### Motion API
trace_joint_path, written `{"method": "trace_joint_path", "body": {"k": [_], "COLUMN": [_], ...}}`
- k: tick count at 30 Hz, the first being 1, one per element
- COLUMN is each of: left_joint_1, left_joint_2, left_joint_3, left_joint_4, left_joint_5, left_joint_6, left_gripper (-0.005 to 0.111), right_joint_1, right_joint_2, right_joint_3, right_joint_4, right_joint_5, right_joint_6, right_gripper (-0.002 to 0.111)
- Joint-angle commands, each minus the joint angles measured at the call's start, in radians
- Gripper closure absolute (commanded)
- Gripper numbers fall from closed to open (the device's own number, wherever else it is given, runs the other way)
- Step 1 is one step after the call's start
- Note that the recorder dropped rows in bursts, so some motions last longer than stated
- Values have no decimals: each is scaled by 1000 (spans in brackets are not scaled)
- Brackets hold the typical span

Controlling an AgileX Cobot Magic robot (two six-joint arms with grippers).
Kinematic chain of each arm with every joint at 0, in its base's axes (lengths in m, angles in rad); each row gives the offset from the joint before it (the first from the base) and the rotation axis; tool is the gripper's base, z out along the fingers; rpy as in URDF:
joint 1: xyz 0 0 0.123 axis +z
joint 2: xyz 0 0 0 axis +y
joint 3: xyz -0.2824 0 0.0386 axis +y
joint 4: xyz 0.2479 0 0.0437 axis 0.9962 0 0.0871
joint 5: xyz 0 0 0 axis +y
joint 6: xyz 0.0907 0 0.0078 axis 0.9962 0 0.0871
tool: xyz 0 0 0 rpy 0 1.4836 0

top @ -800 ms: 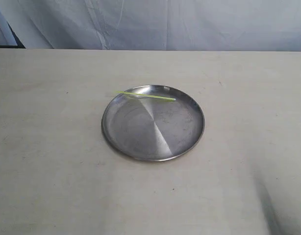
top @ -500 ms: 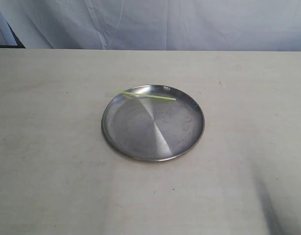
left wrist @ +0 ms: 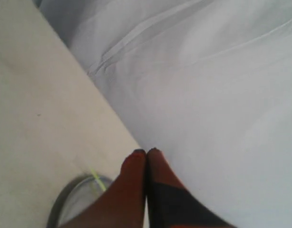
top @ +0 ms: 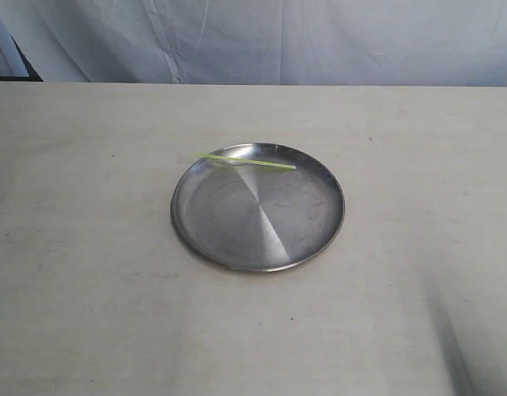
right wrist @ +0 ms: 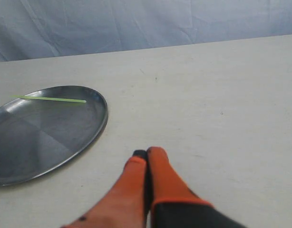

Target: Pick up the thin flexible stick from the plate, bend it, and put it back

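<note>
Pre-grasp stage, nothing picked yet. Thin flexible stick [top: 246, 162] lies across far side of plate [top: 258, 269], left end prob. overhanging the rim. Left gripper [left wrist: 146, 153] & right gripper [right wrist: 147, 153]: fingers pressed together, empty, clear of stick. Next: open one, descend w/ fine aim.

Left end effector [left wrist: 146, 152] and right end effector [right wrist: 147, 153], each with orange jaws tight together.

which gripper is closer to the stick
Hard to tell: the left gripper is high above the table, well away from the stick; the right gripper is outside the plate, with the stick on its far side.
</note>
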Motion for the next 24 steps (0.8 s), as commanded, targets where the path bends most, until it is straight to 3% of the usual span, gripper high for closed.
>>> {"method": "trace_joint_path", "body": {"k": [1,8,16,24], "left_joint_1": [-49,-106,-145,-145], "left_joint_2": [249,525,731,932], "left_joint_3": [-87,-216,-383,-481], "left_joint_4": [10,102,137,174], "left_joint_5": [0,-82,-10,-22], "left_joint_6": [3,3,3,11], "left_gripper": [107,97,69,68], "right_joint_1": [-3,-3,-3,-3], "right_joint_2": [-6,-6,-6,-6], "right_joint_3": [4,4,4,4], "right_joint_4": [-5,-5,-5,-5], "right_joint_5": [-11,-14,-14,-14], "right_joint_6": [-2,-2,-2,-2], "right_gripper": [108,108,108,108]}}
